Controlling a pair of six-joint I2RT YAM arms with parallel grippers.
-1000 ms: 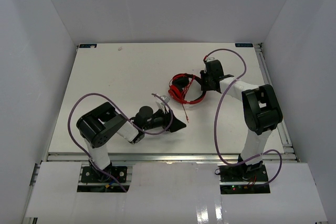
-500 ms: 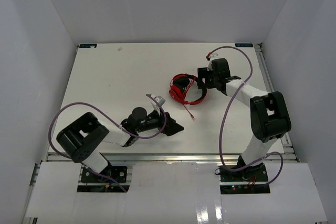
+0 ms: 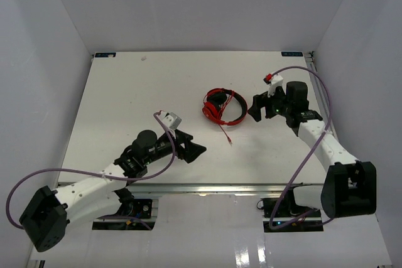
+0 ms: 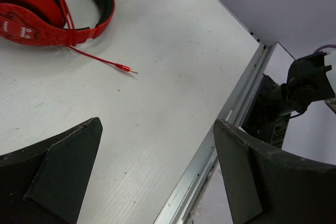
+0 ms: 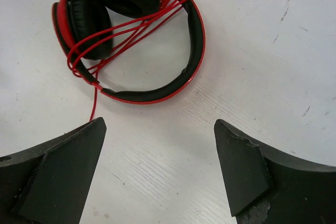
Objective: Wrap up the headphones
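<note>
Right wrist view puts the right end effector first: its two black fingers are spread wide with nothing between them. It sits just off the black-padded headband of the red over-ear headphones, not touching. Left wrist view shows the left end effector equally agape and empty. It is farther from the headphones, and the thin red cable's metal-tipped plug lies ahead of it.

From above, the headphones lie on the white bench, right of centre. The cable is looped several times across earcups and band, and a short tail trails toward the near edge.

Half a second ago the right end effector was against the band's right side; it has since backed away to the right. The left end effector has drawn slightly left while its arm has dropped low along the near edge. We judge the wrapping essentially done and both arms retiring, with only that loose tail left unwound.
</note>
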